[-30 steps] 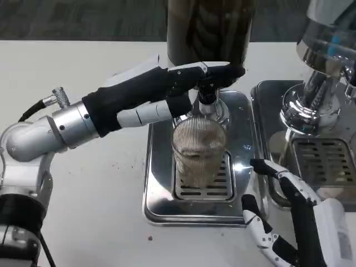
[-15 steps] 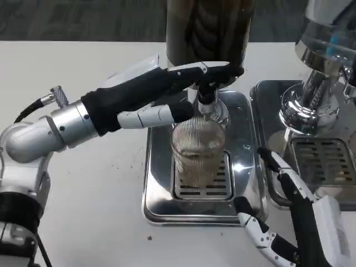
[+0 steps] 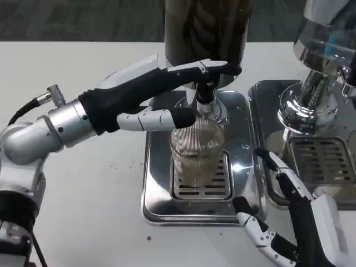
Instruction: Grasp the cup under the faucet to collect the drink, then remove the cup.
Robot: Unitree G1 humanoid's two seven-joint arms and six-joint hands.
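We see a ribbed clear glass cup (image 3: 196,153), glossy polished metal drip tray (image 3: 158,194), matt white bench (image 3: 94,189), brushed silver forearm (image 3: 61,125).

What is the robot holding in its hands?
Neither hand holds anything. The left hand reaches over to the faucet lever, fingertips on it. The right hand waits open beside the tray; the cup stands ungrasped.

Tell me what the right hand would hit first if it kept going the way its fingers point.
Probably the drip tray: the right hand points up and left toward the tray's near right corner, with the ribbed glass cup farther along. Depth is unclear.
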